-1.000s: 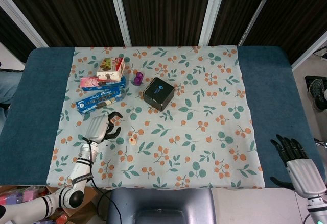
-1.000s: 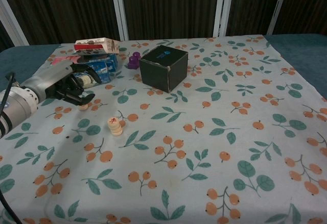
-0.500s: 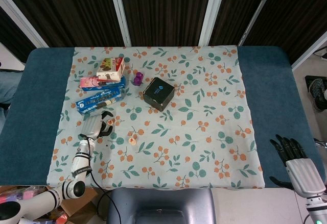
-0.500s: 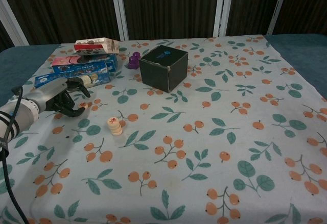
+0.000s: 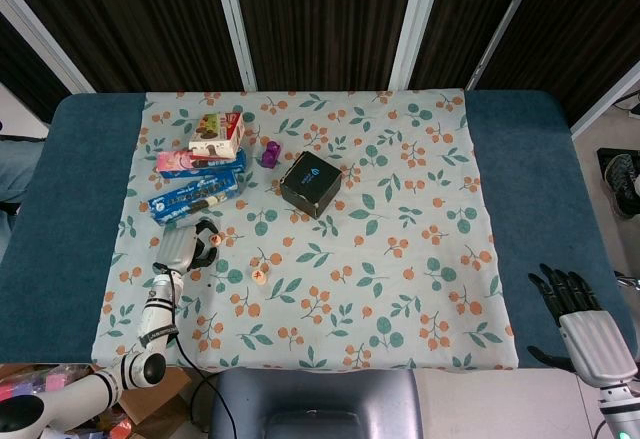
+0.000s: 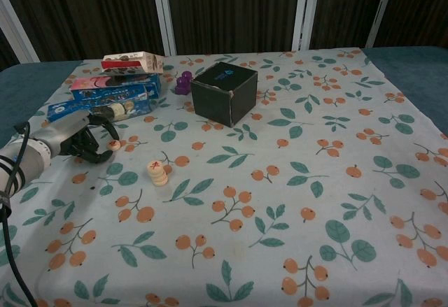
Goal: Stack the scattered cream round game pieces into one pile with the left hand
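A short stack of cream round game pieces point(image 5: 260, 275) point(image 6: 158, 172) stands on the floral cloth, its top piece marked in red. To its left, another cream piece point(image 5: 214, 240) point(image 6: 113, 145) sits between the dark fingertips of my left hand point(image 5: 185, 247) point(image 6: 77, 139). The hand lies low over the cloth and has its fingers open around that piece. My right hand point(image 5: 575, 304) rests off the cloth at the table's near right corner, with fingers apart and nothing in it.
A black cube box point(image 5: 310, 183) point(image 6: 225, 91) stands mid-table behind the stack. A small purple object point(image 5: 270, 152) point(image 6: 183, 83) lies to its left. Several snack boxes point(image 5: 200, 164) point(image 6: 115, 87) are piled just behind my left hand.
My left hand drew back to the left and sank toward the cloth. Its fingers came down around the loose cream piece, which now shows at the fingertips. The stack and right hand stayed still.
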{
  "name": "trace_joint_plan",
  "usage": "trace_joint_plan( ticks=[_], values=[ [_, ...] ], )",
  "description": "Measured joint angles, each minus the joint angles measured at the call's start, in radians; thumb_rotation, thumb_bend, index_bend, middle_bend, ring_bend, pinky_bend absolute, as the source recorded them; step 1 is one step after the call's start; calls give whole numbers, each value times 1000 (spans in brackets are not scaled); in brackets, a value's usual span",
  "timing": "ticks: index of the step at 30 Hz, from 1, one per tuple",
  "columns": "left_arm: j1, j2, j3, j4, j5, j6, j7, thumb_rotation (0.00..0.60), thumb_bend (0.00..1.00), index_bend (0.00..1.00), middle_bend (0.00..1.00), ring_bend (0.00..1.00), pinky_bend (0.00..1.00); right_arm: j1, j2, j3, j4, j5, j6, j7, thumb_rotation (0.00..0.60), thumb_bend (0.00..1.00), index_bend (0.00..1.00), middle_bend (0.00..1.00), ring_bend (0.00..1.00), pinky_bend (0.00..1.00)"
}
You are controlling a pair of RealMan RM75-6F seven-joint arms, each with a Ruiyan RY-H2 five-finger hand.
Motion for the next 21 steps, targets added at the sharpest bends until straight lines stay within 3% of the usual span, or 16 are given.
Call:
trace_joint_plan(
  ticks=[21],
  values=[
    [-2, -21, -5, 30, 10, -8, -10, 600, 403, 480, 1000, 1000, 1000, -1, 0, 1, 1, 1, 0, 2, 600, 175, 0, 0, 0, 0]
  ],
)
